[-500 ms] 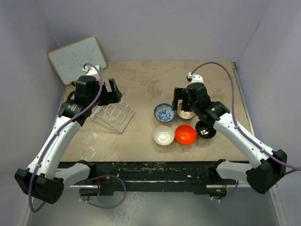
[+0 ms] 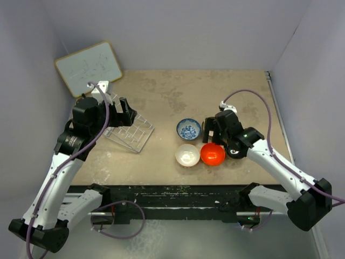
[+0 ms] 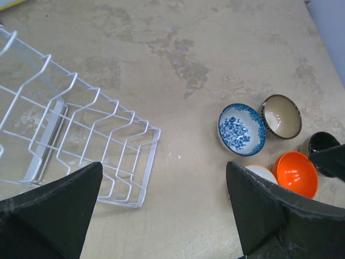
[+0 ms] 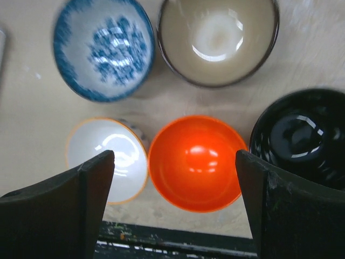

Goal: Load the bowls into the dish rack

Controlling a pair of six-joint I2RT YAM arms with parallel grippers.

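Note:
Five bowls sit on the table right of centre: blue-and-white (image 2: 188,129), white (image 2: 187,155), orange-red (image 2: 212,154) and black (image 2: 235,151). The tan one is hidden under my right arm in the top view but shows in the right wrist view (image 4: 217,38). My right gripper (image 2: 214,134) is open and empty, above the orange-red bowl (image 4: 195,162), with the white bowl (image 4: 110,159) and the black bowl (image 4: 302,135) at its sides. The wire dish rack (image 2: 129,131) lies empty at the left. My left gripper (image 2: 126,112) hangs open over the rack's right edge (image 3: 70,135).
A wood-framed whiteboard (image 2: 89,67) leans at the back left corner. The table's near edge (image 4: 178,237) runs just below the white and orange-red bowls. Walls close in the left, back and right sides.
My right gripper has moved toward the near edge, from over the tan bowl to over the orange-red bowl. My left arm has shifted slightly left and nearer. No bowl has moved.

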